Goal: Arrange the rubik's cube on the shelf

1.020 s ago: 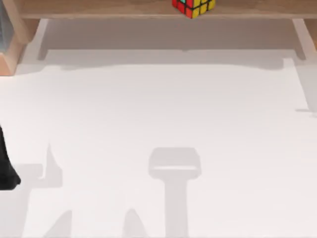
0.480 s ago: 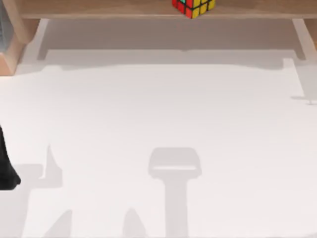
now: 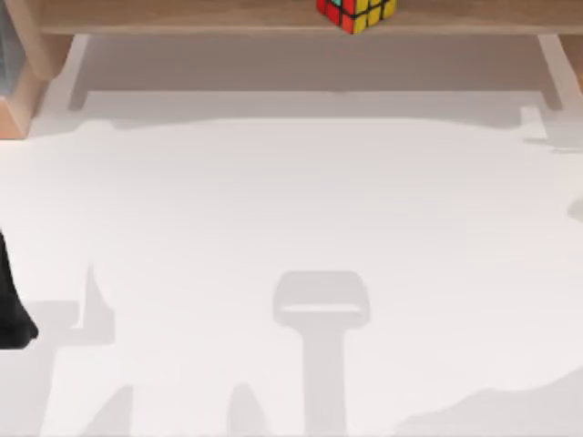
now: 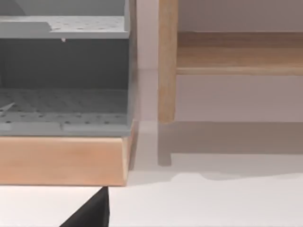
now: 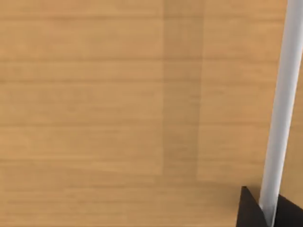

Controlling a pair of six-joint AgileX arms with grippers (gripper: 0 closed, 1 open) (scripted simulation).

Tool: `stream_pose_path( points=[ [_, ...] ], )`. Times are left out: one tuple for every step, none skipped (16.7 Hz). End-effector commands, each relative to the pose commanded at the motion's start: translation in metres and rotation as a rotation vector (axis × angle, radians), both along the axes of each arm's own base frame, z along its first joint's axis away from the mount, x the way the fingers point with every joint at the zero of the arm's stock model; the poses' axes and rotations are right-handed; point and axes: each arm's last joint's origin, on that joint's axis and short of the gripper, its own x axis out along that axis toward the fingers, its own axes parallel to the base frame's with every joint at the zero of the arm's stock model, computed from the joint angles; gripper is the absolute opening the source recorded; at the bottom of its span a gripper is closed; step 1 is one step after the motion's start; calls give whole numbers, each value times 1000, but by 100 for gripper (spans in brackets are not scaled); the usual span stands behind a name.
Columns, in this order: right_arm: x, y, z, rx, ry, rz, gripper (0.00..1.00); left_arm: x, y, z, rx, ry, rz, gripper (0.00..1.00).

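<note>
The rubik's cube (image 3: 356, 13), with red, yellow and green stickers, sits on the shelf (image 3: 182, 16), a long light-brown board across the far edge of the table, a little right of its middle. No gripper touches it. My left arm (image 3: 11, 309) stays parked at the left edge of the table, and a dark tip of the left gripper (image 4: 91, 215) looks toward the shelf's left support (image 4: 166, 61). In the right wrist view, my right gripper (image 5: 267, 213) is close over a light-brown wooden surface (image 5: 94, 104) with a thin light-grey rod between its fingers.
A grey perforated rack (image 4: 64, 75) on a wooden base (image 4: 61, 158) stands at the far left, next to the shelf's left support. The shelf's right support (image 3: 560, 64) is at the far right. Arm shadows lie on the white table (image 3: 291, 200).
The shadows at the table's right have shifted, and a broad new one has spread into the near right corner. The cube and left arm have not moved.
</note>
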Motion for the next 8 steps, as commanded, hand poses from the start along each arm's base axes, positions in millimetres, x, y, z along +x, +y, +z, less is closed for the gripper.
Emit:
stream_pose_path(
  points=[
    [0, 0, 0, 0, 0, 0, 0, 0, 0, 0, 0, 0, 0, 100],
    [0, 0, 0, 0, 0, 0, 0, 0, 0, 0, 0, 0, 0, 100],
    [-2, -2, 0, 4, 3, -4, 0, 0, 0, 0, 0, 0, 0, 100],
    [-1, -2, -1, 3, 5, -5, 0, 0, 0, 0, 0, 0, 0, 100],
    [2, -1, -3, 4, 11, -6, 0, 0, 0, 0, 0, 0, 0, 100],
    [8, -1, -4, 5, 15, -6, 0, 0, 0, 0, 0, 0, 0, 100],
    [14, -1, -5, 7, 17, -5, 0, 0, 0, 0, 0, 0, 0, 100],
    [22, -2, -3, 4, 10, -4, 0, 0, 0, 0, 0, 0, 0, 100]
  ],
)
